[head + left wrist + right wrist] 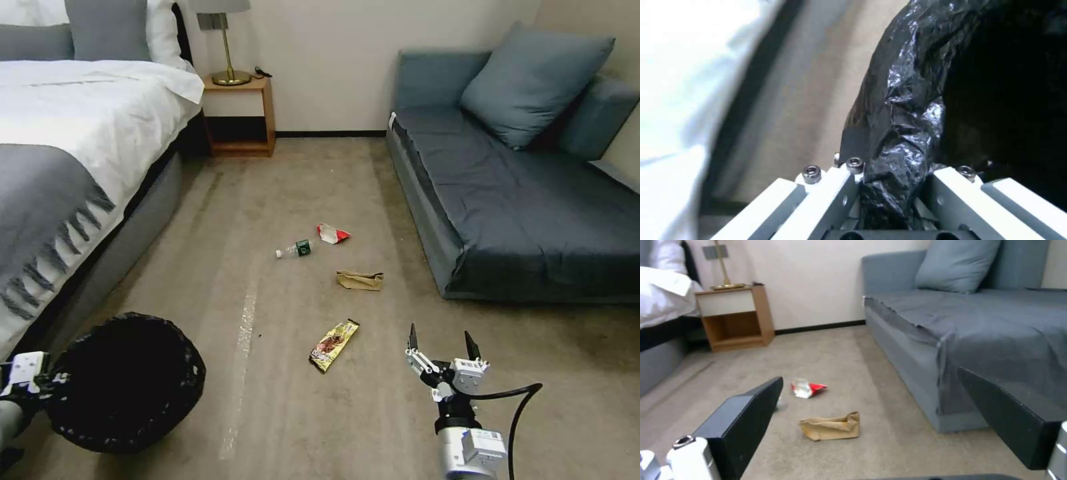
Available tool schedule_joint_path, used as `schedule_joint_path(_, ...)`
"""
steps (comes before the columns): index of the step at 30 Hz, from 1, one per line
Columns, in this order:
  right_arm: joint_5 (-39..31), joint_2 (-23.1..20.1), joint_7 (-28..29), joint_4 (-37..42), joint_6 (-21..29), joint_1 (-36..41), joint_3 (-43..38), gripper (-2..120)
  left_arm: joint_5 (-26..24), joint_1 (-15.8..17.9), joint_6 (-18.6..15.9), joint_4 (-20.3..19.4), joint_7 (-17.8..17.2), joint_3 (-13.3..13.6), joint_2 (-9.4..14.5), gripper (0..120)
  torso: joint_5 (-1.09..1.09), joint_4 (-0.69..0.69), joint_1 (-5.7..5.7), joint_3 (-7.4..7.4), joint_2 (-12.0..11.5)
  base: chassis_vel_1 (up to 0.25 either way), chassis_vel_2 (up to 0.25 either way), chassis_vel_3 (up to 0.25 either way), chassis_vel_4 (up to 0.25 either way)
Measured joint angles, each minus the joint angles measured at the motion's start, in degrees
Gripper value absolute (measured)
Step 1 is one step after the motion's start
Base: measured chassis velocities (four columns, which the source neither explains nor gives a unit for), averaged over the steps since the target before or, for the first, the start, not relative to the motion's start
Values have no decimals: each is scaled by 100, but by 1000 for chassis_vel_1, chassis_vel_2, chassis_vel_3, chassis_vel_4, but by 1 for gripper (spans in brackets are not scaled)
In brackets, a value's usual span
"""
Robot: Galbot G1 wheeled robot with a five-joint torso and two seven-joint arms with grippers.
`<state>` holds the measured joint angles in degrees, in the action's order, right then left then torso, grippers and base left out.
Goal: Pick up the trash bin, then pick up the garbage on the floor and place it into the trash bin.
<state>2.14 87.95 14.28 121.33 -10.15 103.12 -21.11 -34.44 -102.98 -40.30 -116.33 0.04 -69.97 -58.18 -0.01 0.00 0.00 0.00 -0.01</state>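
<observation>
Lined with a crinkly black bag, the trash bin (127,383) hangs low at my left, close to the bed. My left gripper (50,381) is shut on its rim; the left wrist view has the bag-covered rim (907,100) pinched between the fingers of that gripper (889,186). Several garbage pieces lie on the carpet: a gold-brown wrapper (333,345), a brown paper bag (360,280) (831,426), a red-and-white packet (333,233) (806,388) and a clear bottle (295,249). My right gripper (442,340) (869,380) is open above the floor, right of the wrapper.
A bed (67,167) with white sheets and a grey throw runs along the left. A wooden nightstand (240,113) with a lamp stands at the back wall. A blue-grey sofa (520,200) fills the right side. Open carpet lies between bed and sofa.
</observation>
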Motion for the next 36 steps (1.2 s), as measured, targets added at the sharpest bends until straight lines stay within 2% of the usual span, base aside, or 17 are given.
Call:
schedule_joint_path(2,-21,-19,-37,-11,-23,11,26,100,125,-24,31,-72,-38,-45,-49,3,0,0,0,0,0,0,0,0,0)
schedule_joint_path(5,-87,-157,-247,-42,-120,64,193,100,526,-115,128,-349,-95,-111,-290,3,1,0,0,0,0,0,0,0,0)
schedule_joint_path(9,-37,-383,-543,-61,-295,149,365,100,609,-180,132,-532,-101,-90,-446,3,1,1,0,0,0,0,0,0,0)
schedule_joint_path(15,239,-715,-864,-138,-518,188,626,100,648,-195,68,-585,-57,9,-481,3,1,1,0,0,0,0,0,0,0)
schedule_joint_path(28,79,-807,-943,-354,-425,25,670,100,622,-181,-11,-611,93,72,-438,3,1,1,0,0,0,-1,4,3,-3)
schedule_joint_path(36,86,-814,-943,-427,-282,-44,729,100,617,-124,-19,-541,122,114,-419,3,1,0,0,0,0,-134,131,131,-143)
